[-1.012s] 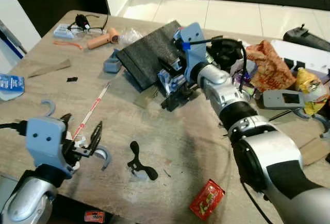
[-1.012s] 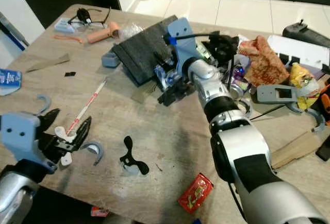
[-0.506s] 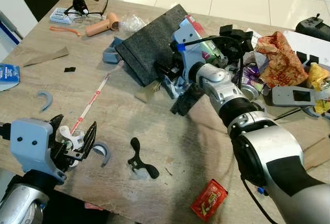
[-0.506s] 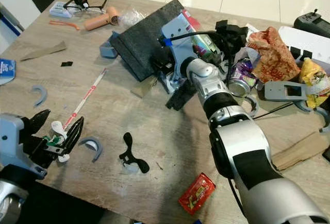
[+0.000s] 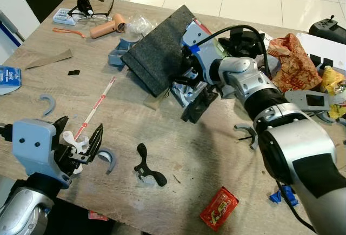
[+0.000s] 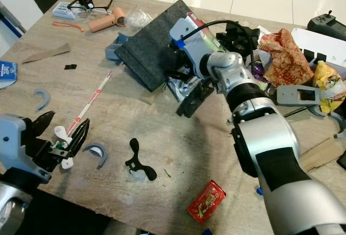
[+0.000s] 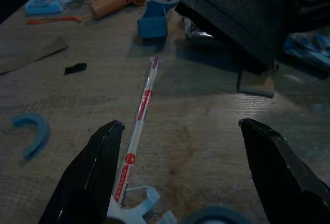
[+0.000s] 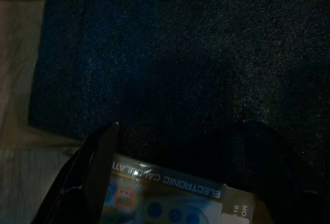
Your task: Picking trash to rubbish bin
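My right gripper [image 5: 190, 86] is open at the near edge of a dark foam block [image 5: 157, 48] in the middle of the table. A clear packet printed "electronic calculator" [image 8: 170, 195] lies between its fingers under that edge. My left gripper [image 5: 80, 139] stands open near the table's front left edge, over a small white plastic piece [image 5: 71, 139]. A long red-and-white paper straw sleeve [image 7: 144, 98] runs away from it toward the block. A red snack wrapper [image 5: 218, 208] lies near the front edge. A black plastic scrap [image 5: 147, 170] rests between the two arms.
Clutter fills the right side: a crumpled orange bag [image 5: 292, 62], a yellow packet [image 5: 328, 81], a grey device [image 5: 307, 99]. A peach toy hair dryer [image 5: 108, 28] and glasses [image 5: 86, 9] sit at the far left. Blue C-shaped pieces [image 5: 47, 103] lie on the wood.
The camera shifted early on. My right forearm has swung to the right while its gripper stays at the foam block's edge, uncovering a grey C-shaped piece. The left gripper has barely moved.
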Available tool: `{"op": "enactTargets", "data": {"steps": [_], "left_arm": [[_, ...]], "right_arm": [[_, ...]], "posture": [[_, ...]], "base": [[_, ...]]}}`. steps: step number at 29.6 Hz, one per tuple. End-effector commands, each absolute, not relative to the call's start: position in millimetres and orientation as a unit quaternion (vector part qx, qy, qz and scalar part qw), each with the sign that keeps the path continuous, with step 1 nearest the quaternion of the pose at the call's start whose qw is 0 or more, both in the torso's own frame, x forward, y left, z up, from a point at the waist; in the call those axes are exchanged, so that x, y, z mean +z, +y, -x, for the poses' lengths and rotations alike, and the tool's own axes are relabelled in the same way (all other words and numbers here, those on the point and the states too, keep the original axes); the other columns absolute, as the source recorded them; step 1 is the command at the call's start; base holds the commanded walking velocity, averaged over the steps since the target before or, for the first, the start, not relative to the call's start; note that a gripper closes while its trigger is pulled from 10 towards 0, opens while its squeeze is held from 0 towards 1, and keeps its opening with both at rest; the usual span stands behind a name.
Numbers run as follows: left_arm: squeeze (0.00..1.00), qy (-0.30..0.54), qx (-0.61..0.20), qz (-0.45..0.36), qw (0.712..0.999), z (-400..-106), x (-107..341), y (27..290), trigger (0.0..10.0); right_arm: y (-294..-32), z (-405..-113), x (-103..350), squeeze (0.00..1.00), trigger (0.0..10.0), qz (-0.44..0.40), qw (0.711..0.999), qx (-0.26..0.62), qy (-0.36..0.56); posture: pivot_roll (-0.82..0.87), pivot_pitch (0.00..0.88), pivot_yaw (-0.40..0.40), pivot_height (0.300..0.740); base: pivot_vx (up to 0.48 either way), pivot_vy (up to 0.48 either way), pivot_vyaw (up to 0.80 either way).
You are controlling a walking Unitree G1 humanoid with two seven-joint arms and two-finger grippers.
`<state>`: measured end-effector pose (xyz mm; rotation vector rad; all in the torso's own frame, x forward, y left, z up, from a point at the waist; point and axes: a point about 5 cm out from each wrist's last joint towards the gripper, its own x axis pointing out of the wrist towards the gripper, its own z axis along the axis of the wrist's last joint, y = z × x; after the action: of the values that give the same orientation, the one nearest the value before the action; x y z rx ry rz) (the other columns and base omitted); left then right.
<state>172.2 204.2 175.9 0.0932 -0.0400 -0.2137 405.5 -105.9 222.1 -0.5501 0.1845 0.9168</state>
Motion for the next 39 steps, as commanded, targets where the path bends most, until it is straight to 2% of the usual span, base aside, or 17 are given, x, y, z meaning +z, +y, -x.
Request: {"op": "enactTargets", "data": {"steps": [1,4,7,10,11,12,16,21,23,26,27,29,37,39], "left_arm": [[0.00,-0.004,-0.106,-0.050,0.993,-174,170,205,10.0],[0.00,-0.005,-0.106,-0.048,0.993,-178,168,205,10.0],[0.00,-0.006,-0.106,-0.047,0.993,-181,167,205,10.0],[0.00,-0.010,-0.106,-0.043,0.993,-187,165,204,10.0],[0.00,-0.010,-0.106,-0.043,0.993,-187,165,204,10.0],[0.00,-0.013,-0.106,-0.042,0.993,-190,164,204,10.0],[0.00,-0.014,-0.106,-0.041,0.993,-192,163,204,10.0],[0.00,-0.019,-0.107,-0.039,0.993,-197,162,204,10.0],[0.00,-0.019,-0.107,-0.039,0.993,-197,162,204,10.0],[0.00,-0.022,-0.106,-0.036,0.993,-200,160,204,10.0],[0.00,-0.022,-0.106,-0.036,0.993,-200,160,204,10.0],[0.00,-0.023,-0.106,-0.035,0.993,-202,160,204,10.0],[0.00,-0.026,-0.105,-0.032,0.994,-205,158,204,10.0],[0.00,-0.027,-0.105,-0.031,0.994,-206,157,204,10.0]], "right_arm": [[-111,-400,204,0.00,10.0,0.268,0.829,0.467,0.150],[-114,-397,207,0.00,10.0,0.276,0.805,0.500,0.162],[-115,-395,209,0.00,10.0,0.276,0.794,0.516,0.162],[-116,-388,217,0.00,10.0,0.265,0.752,0.580,0.165],[-116,-388,217,0.00,10.0,0.265,0.752,0.580,0.165],[-117,-384,217,0.00,10.0,0.263,0.729,0.608,0.174],[-117,-380,215,0.00,10.0,0.264,0.708,0.629,0.182],[-117,-367,212,0.00,10.0,0.261,0.647,0.689,0.196],[-117,-367,212,0.00,10.0,0.261,0.647,0.689,0.196],[-119,-348,204,0.00,10.0,0.276,0.600,0.722,0.208],[-119,-348,204,0.00,10.0,0.276,0.600,0.722,0.208],[-120,-333,199,0.00,10.0,0.281,0.575,0.739,0.213],[-124,-299,206,0.00,10.0,0.253,0.539,0.777,0.205],[-124,-295,211,0.00,10.0,0.237,0.539,0.784,0.195]], "posture": [[0.00,0.155,0.028,0.740],[-0.01,0.141,0.026,0.740],[-0.01,0.136,0.025,0.740],[-0.03,0.122,0.023,0.740],[-0.03,0.122,0.023,0.740],[-0.03,0.115,0.022,0.740],[-0.04,0.110,0.022,0.740],[-0.05,0.099,0.020,0.740],[-0.05,0.099,0.020,0.740],[-0.06,0.093,0.017,0.740],[-0.06,0.093,0.017,0.740],[-0.07,0.089,0.017,0.740],[-0.08,0.079,0.016,0.740],[-0.08,0.077,0.016,0.740]], "base": [[0.000,0.000,0.00],[0.000,0.000,0.00],[0.000,0.000,0.00],[0.000,0.000,0.00],[0.000,0.000,0.00],[0.000,0.000,0.00],[0.000,0.000,0.00],[0.000,0.000,0.00],[0.000,0.000,0.00],[0.000,0.000,0.00],[0.000,0.000,0.00],[0.000,0.000,0.00],[0.000,0.000,0.00],[0.000,0.000,0.00]]}}
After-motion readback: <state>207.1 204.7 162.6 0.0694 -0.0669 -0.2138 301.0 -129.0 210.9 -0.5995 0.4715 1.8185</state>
